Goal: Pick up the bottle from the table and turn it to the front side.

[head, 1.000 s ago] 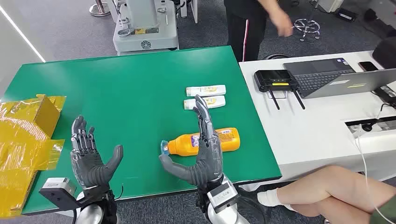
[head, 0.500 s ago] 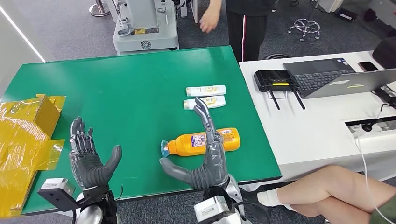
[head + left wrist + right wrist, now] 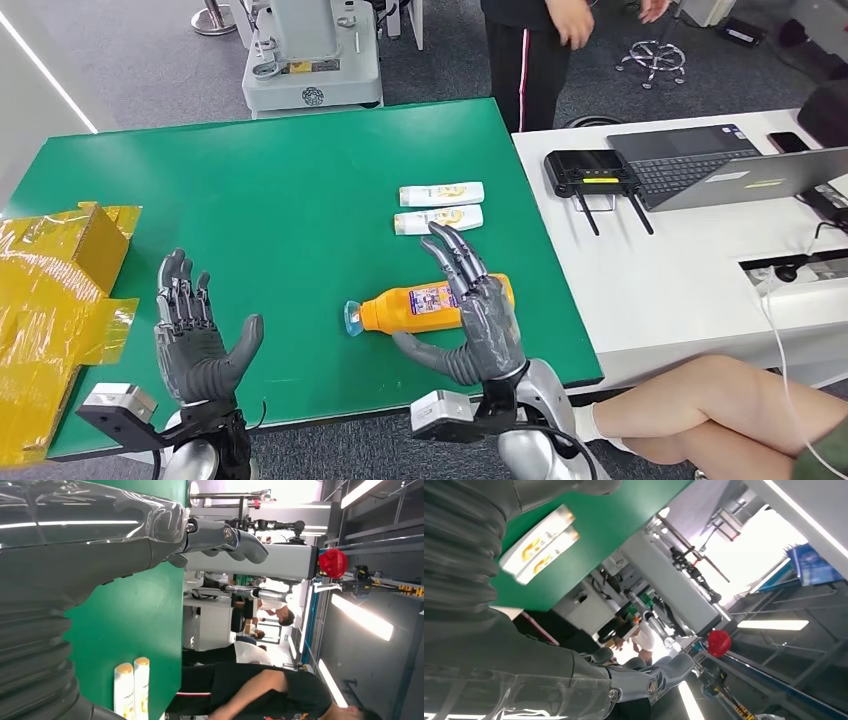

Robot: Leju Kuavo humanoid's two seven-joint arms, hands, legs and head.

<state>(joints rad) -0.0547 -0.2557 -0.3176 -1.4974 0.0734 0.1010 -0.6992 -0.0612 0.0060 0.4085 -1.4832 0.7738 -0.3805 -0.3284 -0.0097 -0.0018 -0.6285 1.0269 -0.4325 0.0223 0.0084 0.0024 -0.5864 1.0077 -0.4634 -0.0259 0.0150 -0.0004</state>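
Around the orange bottle (image 3: 437, 302), lying on its side on the green table (image 3: 280, 190): you have bare green surface on its cap side and beyond it toward the far edge. Two white tubes (image 3: 440, 206) lie just behind the bottle; the right hand (image 3: 480, 320), fingers spread, covers its near side. Well to its left, crumpled yellow wrapping (image 3: 55, 290) crowds the table's edge.

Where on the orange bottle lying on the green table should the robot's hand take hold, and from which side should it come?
Probably around the wide middle of the orange bottle. It lies flat on the green table, its cap toward the robot's left and its long sides clear. The right hand is open right by it, so coming from above and the near side, thumb in front and fingers behind, should suit a later turn.
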